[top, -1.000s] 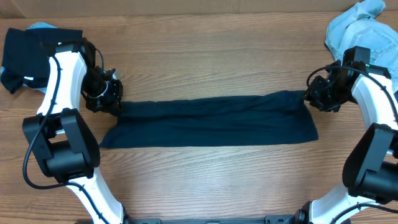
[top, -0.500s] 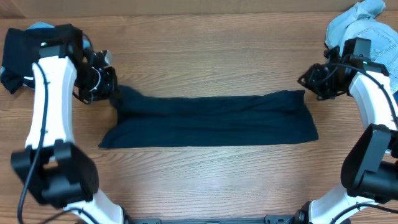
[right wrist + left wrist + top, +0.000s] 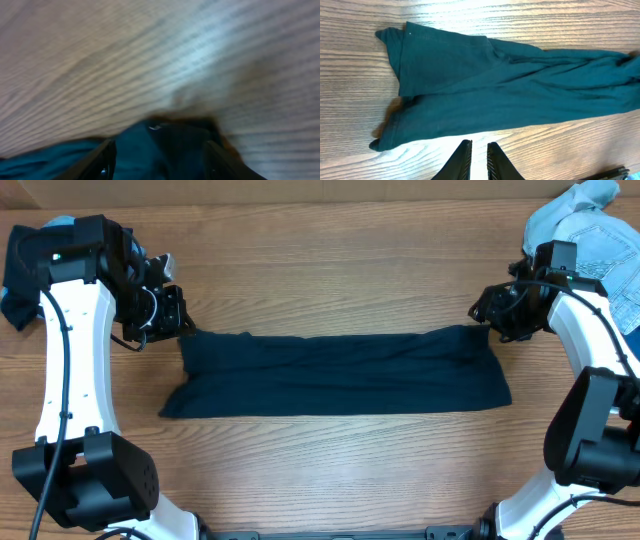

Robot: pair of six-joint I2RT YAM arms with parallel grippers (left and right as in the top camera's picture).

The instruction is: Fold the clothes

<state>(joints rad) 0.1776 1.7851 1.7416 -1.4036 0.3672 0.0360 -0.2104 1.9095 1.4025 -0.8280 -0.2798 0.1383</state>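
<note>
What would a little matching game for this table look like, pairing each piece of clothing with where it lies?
Things:
1. navy shirt
2. pale denim piece
3. black garment

Places:
A. far right corner of the table
B. far left corner, partly under the left arm
C. stretched in a long band across the middle, between the two arms

Pairs: 1-C, 2-A, 3-B

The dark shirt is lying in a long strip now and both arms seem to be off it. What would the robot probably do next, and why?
Probably bring the right arm down to grip the right corner of the navy shirt and fold it across. It lies flat as a long band on the wooden table. The left gripper hangs above it with fingers nearly together, holding nothing, and the right gripper has its fingers spread over the shirt's corner.
</note>
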